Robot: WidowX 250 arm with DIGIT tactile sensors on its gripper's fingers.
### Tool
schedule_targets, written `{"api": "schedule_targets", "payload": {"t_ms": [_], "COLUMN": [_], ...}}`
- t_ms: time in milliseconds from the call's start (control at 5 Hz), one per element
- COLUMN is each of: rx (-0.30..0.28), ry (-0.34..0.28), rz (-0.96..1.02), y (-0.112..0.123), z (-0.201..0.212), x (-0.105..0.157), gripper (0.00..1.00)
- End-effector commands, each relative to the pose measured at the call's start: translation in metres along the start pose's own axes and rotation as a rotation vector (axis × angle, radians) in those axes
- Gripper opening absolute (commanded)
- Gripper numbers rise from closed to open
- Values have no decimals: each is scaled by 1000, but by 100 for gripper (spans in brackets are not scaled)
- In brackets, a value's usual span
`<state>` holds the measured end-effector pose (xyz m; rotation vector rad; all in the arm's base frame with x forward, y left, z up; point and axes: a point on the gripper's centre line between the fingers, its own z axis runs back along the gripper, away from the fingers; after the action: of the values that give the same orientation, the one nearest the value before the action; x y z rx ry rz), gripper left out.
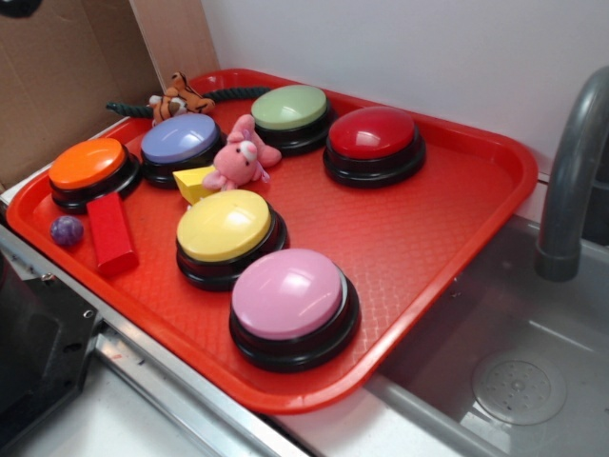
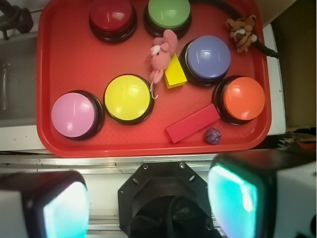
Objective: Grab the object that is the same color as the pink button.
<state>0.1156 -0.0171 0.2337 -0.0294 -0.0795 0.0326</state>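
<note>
The object, a small pink plush pig (image 1: pixel 242 157) (image 2: pixel 159 54), lies on the red tray (image 1: pixel 419 238) between the blue-lavender button (image 1: pixel 180 139) and the green button (image 1: pixel 290 108), touching a yellow wedge block (image 1: pixel 194 183). The pink button (image 1: pixel 288 295) (image 2: pixel 73 115) sits at the tray's near corner, beside the yellow button (image 1: pixel 225 227). In the wrist view my gripper (image 2: pixel 148 206) hangs high above the robot base, off the tray's near edge. Its teal-padded fingers (image 2: pixel 233 198) stand wide apart and hold nothing. The exterior view does not show the gripper.
The tray also carries a red button (image 1: pixel 373 134), an orange button (image 1: pixel 88 165), a red bar block (image 1: pixel 110 231), a small purple ball (image 1: pixel 66 229) and an orange tiger plush (image 1: pixel 177 96) by a dark rope. A sink with a grey faucet (image 1: pixel 571 181) lies on the right.
</note>
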Motion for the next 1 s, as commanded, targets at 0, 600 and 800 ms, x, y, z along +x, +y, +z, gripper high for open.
{"api": "schedule_targets", "payload": {"t_ms": [0,600,800], "rx": [0,213,230], "ry": [0,-26,-11], "rz": [0,306,358], "y": [0,12,23], "z": [0,-79,-106], "x": [0,70,89], "gripper": [100,100,100]}}
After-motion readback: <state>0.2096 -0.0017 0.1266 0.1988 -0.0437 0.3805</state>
